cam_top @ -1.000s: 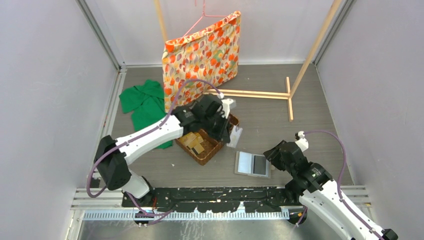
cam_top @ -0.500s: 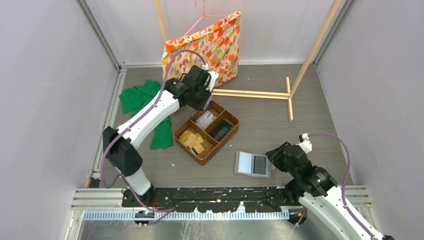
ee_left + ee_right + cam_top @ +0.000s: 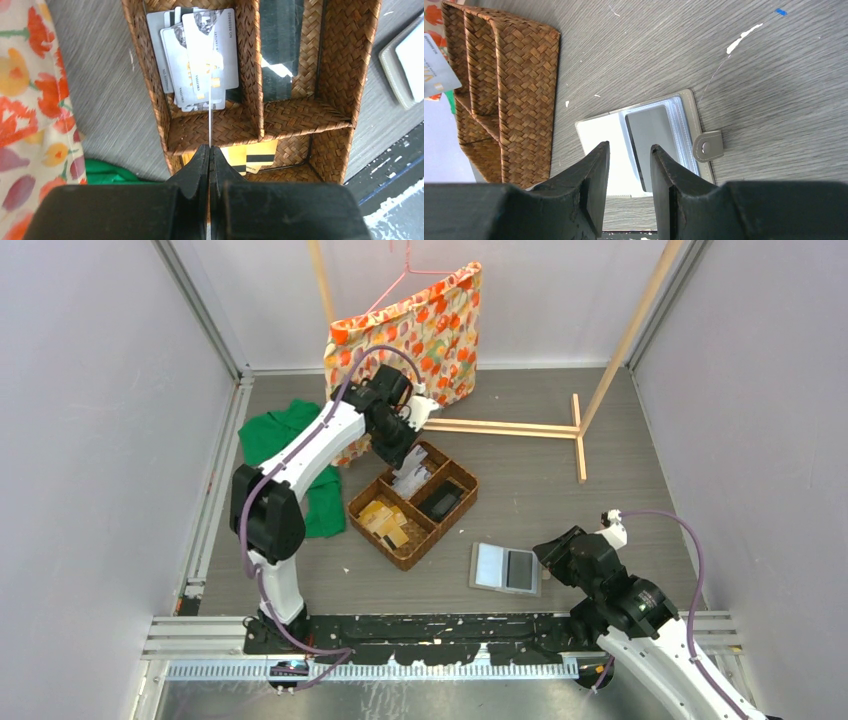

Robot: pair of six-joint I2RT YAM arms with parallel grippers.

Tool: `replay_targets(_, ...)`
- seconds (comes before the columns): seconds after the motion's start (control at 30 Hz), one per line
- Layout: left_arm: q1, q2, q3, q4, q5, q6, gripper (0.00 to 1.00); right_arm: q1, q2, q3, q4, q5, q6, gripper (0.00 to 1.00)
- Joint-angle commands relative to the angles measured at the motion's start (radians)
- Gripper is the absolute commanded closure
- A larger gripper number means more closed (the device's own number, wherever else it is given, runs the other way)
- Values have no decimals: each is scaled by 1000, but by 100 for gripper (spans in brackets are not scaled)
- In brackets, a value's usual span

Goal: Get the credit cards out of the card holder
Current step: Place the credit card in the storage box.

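Tabletop (image 3: 560, 480), card (image 3: 210, 134) in left end effector (image 3: 209, 150)

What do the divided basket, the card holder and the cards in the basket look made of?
The basket looks like woven wicker or a similar fibre, brown and matte; the plaited strands show. The card holder has a matte grey leather-like cover, possibly synthetic, with glossy clear plastic sleeves inside. The cards seem to be thin stiff plastic, printed and slightly shiny.
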Motion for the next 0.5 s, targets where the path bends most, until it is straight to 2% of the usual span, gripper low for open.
replay_targets(0.0, 58, 64, 77, -74, 207, 89, 100, 3, -4, 18, 1, 11, 11, 59)
replay_targets(0.23, 81, 194, 165, -124, 310, 127, 100, 4, -2, 18, -2, 14, 13, 59)
replay_targets(0.33, 79, 224, 181, -125, 301, 111, 99, 4, 0, 19, -6, 16, 16, 59)
replay_targets(0.47, 77, 223, 168, -102, 273, 84, 83, 4, 1, 18, -4, 16, 16, 59)
